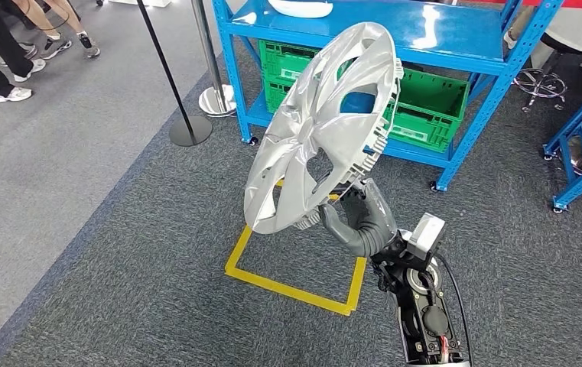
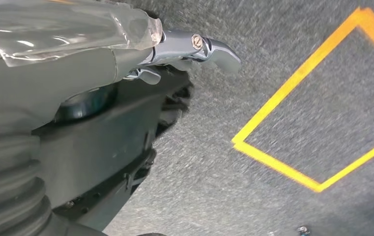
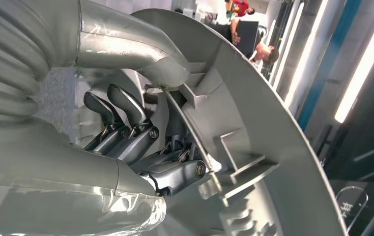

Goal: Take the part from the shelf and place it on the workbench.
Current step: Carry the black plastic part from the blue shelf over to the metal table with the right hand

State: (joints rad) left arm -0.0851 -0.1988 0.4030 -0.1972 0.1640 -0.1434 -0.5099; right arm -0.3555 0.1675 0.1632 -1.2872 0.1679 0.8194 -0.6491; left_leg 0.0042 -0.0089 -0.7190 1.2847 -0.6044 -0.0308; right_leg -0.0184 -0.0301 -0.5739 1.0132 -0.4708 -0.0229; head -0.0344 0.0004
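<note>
Hubcap, probably light, stiff plastic with brittle clips, tilts upright above the tape square, rim pinched at six o'clock by the right hand; left hand curled, holding nothing.

Hubcap hides much of the green crates and part of the yellow floor square. Right hand fingertips hidden behind hubcap rim. Shelf cut off at top edge, white item on it too. Left wrist view: carpet blurred, left hand partly hidden by its cover.
</note>
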